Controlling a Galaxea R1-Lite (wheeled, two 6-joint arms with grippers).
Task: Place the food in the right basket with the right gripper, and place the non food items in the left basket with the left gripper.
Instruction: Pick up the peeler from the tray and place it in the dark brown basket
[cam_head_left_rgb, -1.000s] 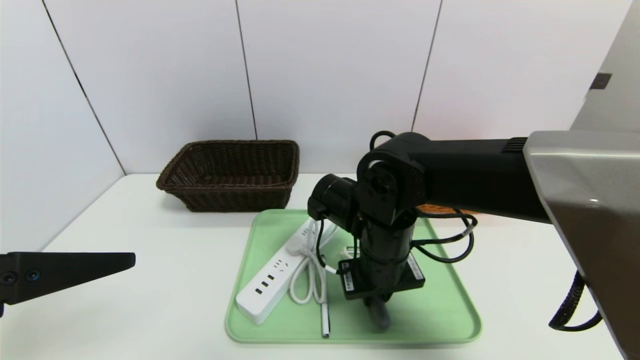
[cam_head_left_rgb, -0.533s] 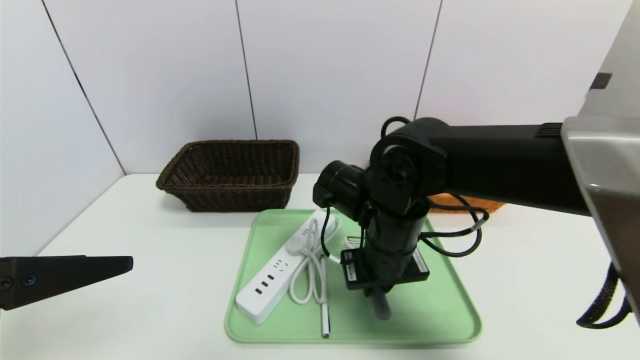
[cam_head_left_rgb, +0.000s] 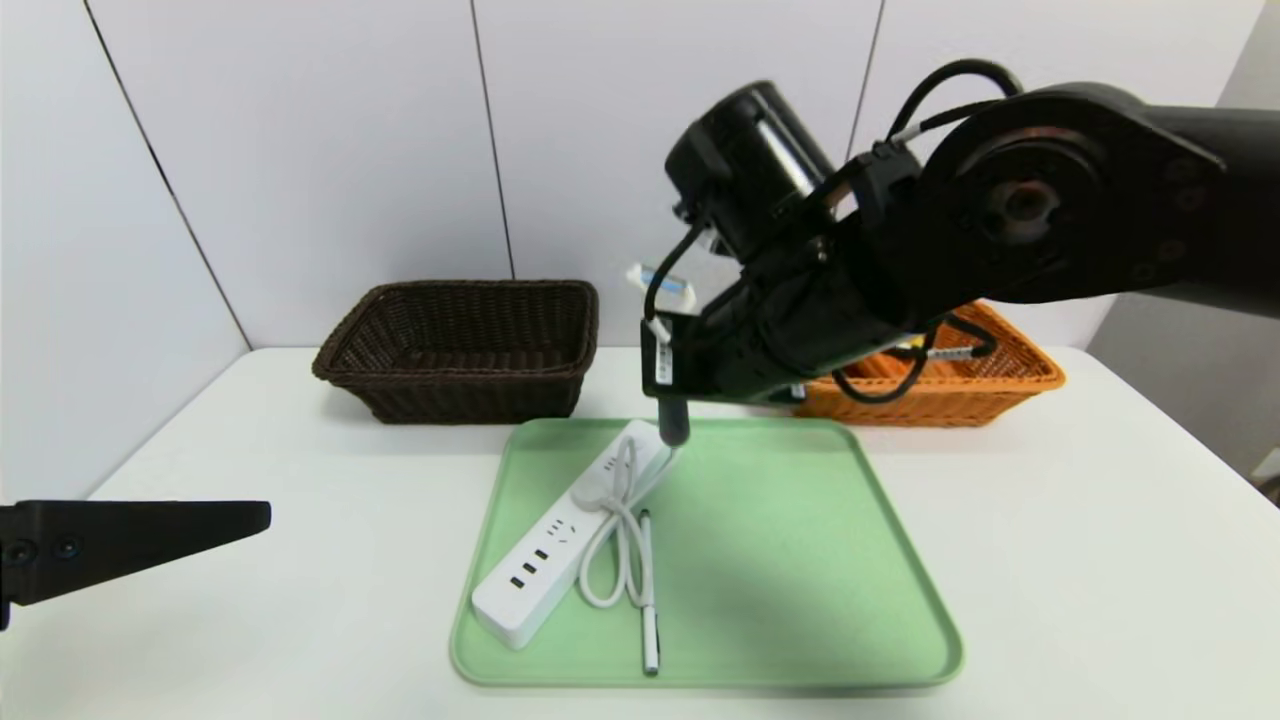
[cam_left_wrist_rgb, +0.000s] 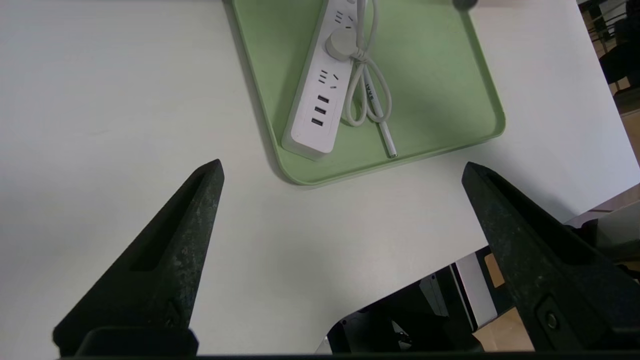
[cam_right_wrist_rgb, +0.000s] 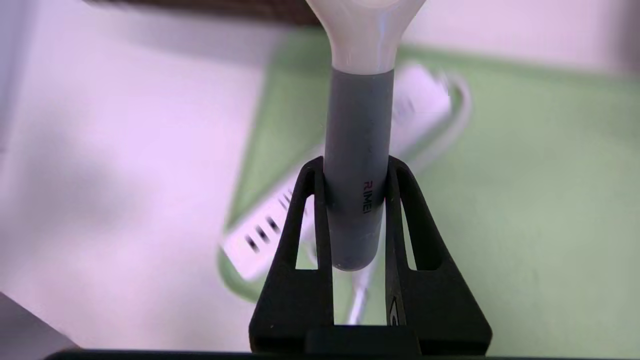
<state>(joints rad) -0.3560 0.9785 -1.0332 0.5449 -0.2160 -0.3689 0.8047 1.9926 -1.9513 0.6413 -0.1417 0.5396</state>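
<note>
right gripper (cam_right_wrist_rgb: 356, 172), centre frame, clenched on the peeler (cam_right_wrist_rgb: 358, 150) by its grey handle, above the green tray (cam_head_left_rgb: 800, 560). tray holds power strip (cam_head_left_rgb: 560, 545) and pen (cam_head_left_rgb: 648, 600). dark basket (cam_head_left_rgb: 460, 345) upper left, apparently empty; orange basket (cam_head_left_rgb: 960, 380) partly hidden. left gripper (cam_left_wrist_rgb: 342, 167) spread wide, lower left.

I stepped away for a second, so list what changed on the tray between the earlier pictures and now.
The right end effector, shut on the grey-handled, white-headed peeler, rose from low over the green plastic tray and tilted, carrying the peeler clear of it. The white power strip, slim white pen, dark brown wicker basket, orange wicker basket and open left end effector stayed put.
</note>
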